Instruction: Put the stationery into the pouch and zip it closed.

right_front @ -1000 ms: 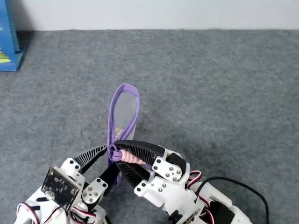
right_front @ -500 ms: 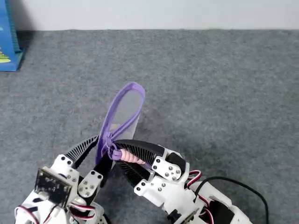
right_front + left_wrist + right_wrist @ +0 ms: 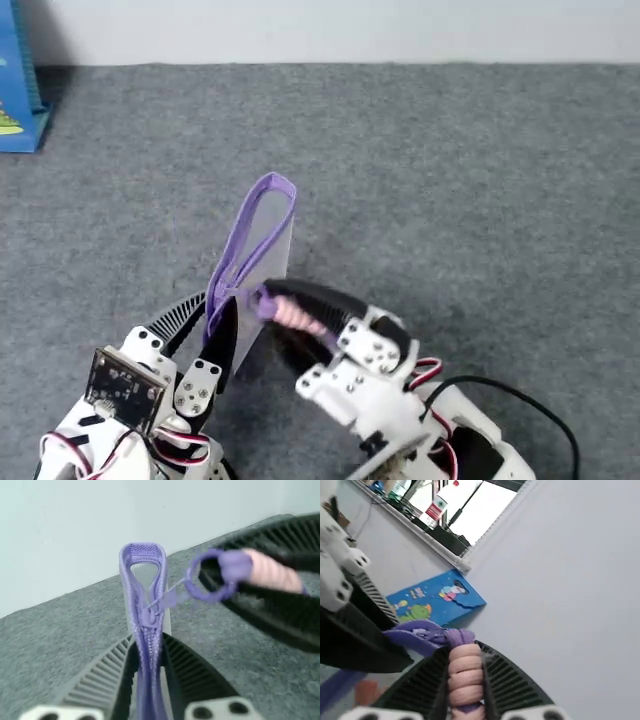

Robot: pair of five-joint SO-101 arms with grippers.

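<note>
The pouch (image 3: 262,235), clear with a purple zipper edge, is held up in the air above the grey table. My left gripper (image 3: 218,325) is shut on its near end, and the left wrist view shows the gripper (image 3: 148,642) clamped on the purple zipper band of the pouch (image 3: 144,575). A pink ribbed zipper pull (image 3: 293,313) on a purple loop hangs just to the right of the pouch. My right gripper (image 3: 285,303) is shut on that pull, which sits between its two black fingers as the pink pull (image 3: 465,677) in the right wrist view.
A blue box (image 3: 15,80) stands at the far left edge of the table by the white wall. Open grey carpet (image 3: 470,200) stretches behind and to the right of the pouch. Both arm bases crowd the near edge.
The pouch leaned right, then swung back more upright. My right gripper shifted slightly with the pink pull, still close to the left gripper. The left arm shifted slightly.
</note>
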